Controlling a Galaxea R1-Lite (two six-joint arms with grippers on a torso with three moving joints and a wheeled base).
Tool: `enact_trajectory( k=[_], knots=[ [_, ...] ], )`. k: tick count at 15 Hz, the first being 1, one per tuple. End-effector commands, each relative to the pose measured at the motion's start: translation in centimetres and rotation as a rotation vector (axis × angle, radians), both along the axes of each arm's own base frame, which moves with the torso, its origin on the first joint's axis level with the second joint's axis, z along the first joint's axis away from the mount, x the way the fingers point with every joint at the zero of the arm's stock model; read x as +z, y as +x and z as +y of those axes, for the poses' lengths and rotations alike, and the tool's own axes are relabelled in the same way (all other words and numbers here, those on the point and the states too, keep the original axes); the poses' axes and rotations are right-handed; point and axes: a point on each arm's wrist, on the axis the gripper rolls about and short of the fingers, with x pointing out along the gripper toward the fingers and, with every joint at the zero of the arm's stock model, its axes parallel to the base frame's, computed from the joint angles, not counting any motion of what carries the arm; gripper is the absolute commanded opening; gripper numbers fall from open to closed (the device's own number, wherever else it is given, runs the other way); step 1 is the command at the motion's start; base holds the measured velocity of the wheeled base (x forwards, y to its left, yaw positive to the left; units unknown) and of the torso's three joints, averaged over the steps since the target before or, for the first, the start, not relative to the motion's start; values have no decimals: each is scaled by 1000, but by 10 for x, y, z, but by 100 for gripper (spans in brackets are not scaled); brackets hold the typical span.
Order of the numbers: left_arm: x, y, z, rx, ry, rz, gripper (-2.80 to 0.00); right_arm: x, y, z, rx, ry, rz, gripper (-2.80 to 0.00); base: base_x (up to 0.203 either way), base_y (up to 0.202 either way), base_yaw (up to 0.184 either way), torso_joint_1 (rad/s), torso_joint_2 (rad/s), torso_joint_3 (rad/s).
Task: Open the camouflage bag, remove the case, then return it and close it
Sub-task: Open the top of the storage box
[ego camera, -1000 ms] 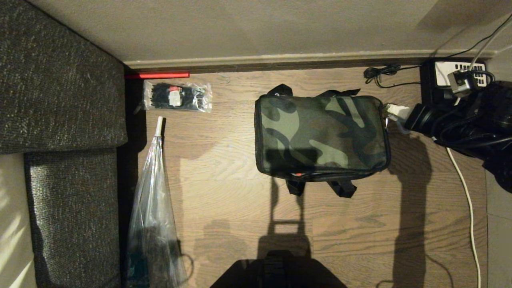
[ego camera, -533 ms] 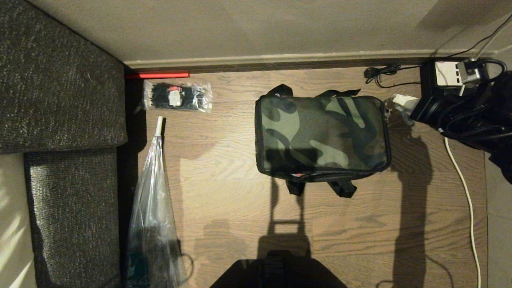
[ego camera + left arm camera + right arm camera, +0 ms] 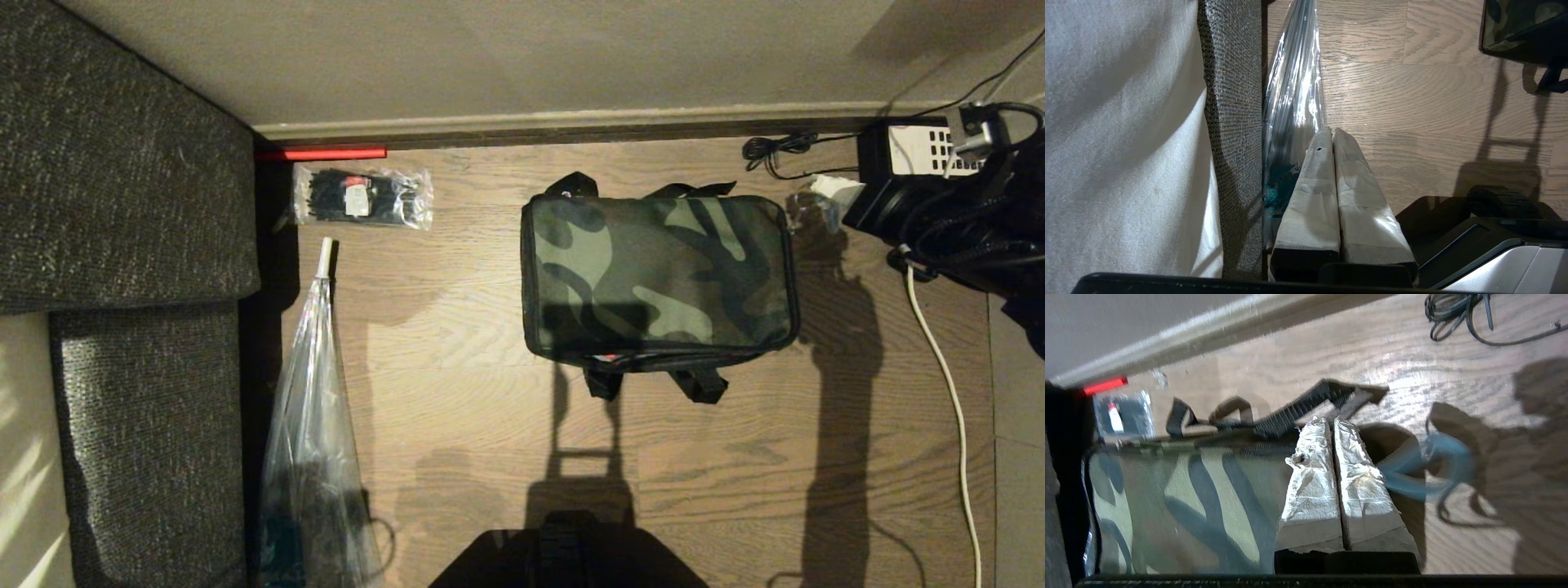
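Camouflage bag (image 3: pixel 657 278) lay zipped on the floor near the wall edge | case unseen, judged inside | right tool (image 3: pixel 1333 424) pressed together, empty, beside bag's far right corner | left tool (image 3: pixel 1331 134) pressed together, parked | judged near finished or unstarted

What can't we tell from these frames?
- Case: in no view; the camouflage bag is shut, so its contents are hidden.
- Zipper pull: right wrist view is motion-blurred around the right gripper; whether it pinches anything is unclear.
- Left gripper: outside the head view.
- Clear plastic umbrella: cut off at the bottom edge.
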Motion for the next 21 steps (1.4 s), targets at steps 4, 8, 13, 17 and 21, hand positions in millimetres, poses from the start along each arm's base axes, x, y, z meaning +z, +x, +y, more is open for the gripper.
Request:
enact_trajectory(
  k=[4, 8, 13, 17, 21],
  knots=[
    [0, 0, 0, 0, -1, -2, -280, 11, 11, 0, 5, 60, -23, -280, 0, 0, 0, 0, 0, 0],
    [0, 0, 0, 0, -1, -2, -280, 7, 14, 5, 26, 81, 7, -280, 0, 0, 0, 0, 0, 0],
    [0, 0, 0, 1, -1, -2, -280, -15, 2, 5, 25, 70, 113, -280, 0, 0, 0, 0, 0, 0],
    [0, 0, 0, 1, -1, -2, -280, -27, -4, 6, 17, -8, 162, -280, 0, 0, 0, 0, 0, 0],
    [0, 0, 0, 0, -1, -2, -280, -32, -5, 6, 17, -24, 196, -280, 0, 0, 0, 0, 0, 0]
  ],
)
